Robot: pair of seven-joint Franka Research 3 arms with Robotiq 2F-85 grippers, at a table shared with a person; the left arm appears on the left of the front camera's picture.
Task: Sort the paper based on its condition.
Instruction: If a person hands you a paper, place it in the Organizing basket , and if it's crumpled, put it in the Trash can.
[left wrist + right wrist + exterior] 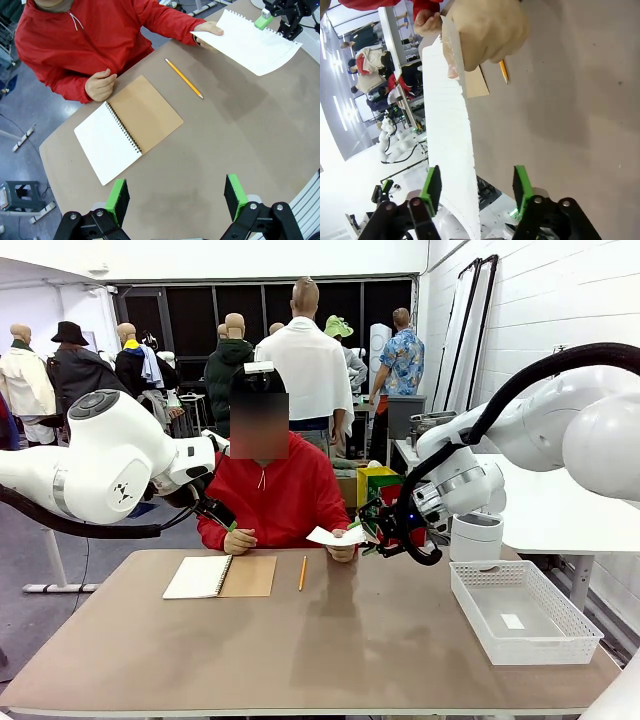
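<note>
The person in the red top holds out a smooth white sheet of paper (335, 536) with a perforated edge, one hand (209, 29) pinching its near side. My right gripper (366, 536) is open at the sheet's far edge. In the right wrist view the paper (451, 150) runs edge-on between the green pads, close to the left finger (431, 186), and my right gripper (476, 187) has not shut on it. From the left wrist view the paper (250, 45) hovers above the table. My left gripper (176, 200) hangs open high over the table with nothing in it.
An open spiral notebook (127, 130) with a brown cover lies near the person, a yellow pencil (184, 78) beside it. A white mesh tray (540, 652) stands at the table's right end with a small white scrap inside. The person's other hand (100, 85) rests as a fist.
</note>
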